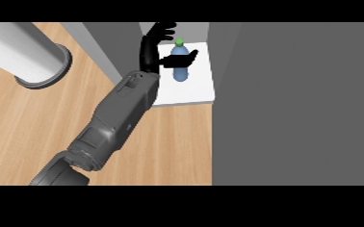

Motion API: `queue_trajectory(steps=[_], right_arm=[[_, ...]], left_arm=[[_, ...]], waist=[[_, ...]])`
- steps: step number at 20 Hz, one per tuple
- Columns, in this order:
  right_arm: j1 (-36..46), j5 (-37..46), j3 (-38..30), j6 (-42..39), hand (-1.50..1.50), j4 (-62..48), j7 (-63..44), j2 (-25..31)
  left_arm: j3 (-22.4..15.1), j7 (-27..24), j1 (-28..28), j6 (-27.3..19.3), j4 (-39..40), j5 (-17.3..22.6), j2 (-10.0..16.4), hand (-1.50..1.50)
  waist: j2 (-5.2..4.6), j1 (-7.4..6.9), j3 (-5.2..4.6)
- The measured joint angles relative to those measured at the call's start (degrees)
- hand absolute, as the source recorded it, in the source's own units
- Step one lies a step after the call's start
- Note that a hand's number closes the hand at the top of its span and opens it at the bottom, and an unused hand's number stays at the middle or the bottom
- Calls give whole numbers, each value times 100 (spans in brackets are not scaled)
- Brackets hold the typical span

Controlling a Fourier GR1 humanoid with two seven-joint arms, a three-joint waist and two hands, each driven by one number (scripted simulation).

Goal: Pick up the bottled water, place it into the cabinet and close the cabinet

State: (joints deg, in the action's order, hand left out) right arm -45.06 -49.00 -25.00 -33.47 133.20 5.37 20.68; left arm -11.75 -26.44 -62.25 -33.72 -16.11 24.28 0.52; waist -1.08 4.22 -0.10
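Note:
The water bottle is clear blue with a green cap. It rests on the white cabinet shelf at the top middle of the head view, cap pointing away from me. My left hand is just left of it, at the end of the grey forearm that comes in from the lower left. Its fingers are spread and partly bent, pointing away and to the right, and only the thumb lies across the bottle's side. My right hand is out of sight.
A large grey cabinet door fills the right side, standing open beside the shelf. A grey cabinet wall borders the shelf on the left. A white cylinder on a grey base stands on the wooden counter at upper left.

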Motion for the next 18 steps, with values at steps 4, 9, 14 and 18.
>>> queue_trajectory(steps=[4,9,14,18], right_arm=[[-14,-18,75,-48,-150,-5,16,-103],[98,-49,38,-34,-150,-15,-9,-16],[168,-83,48,12,-150,-13,-47,32],[203,-113,-65,33,-150,-15,-66,111]], left_arm=[[81,7,-270,10,362,-53,25,-150],[155,-131,-422,15,639,-91,11,-150],[287,-463,-516,256,589,-33,-5,-150],[399,-837,-521,526,465,54,-32,-150]], waist=[[-8,9,0],[-36,41,-1],[-34,40,-4],[-19,25,-3]])
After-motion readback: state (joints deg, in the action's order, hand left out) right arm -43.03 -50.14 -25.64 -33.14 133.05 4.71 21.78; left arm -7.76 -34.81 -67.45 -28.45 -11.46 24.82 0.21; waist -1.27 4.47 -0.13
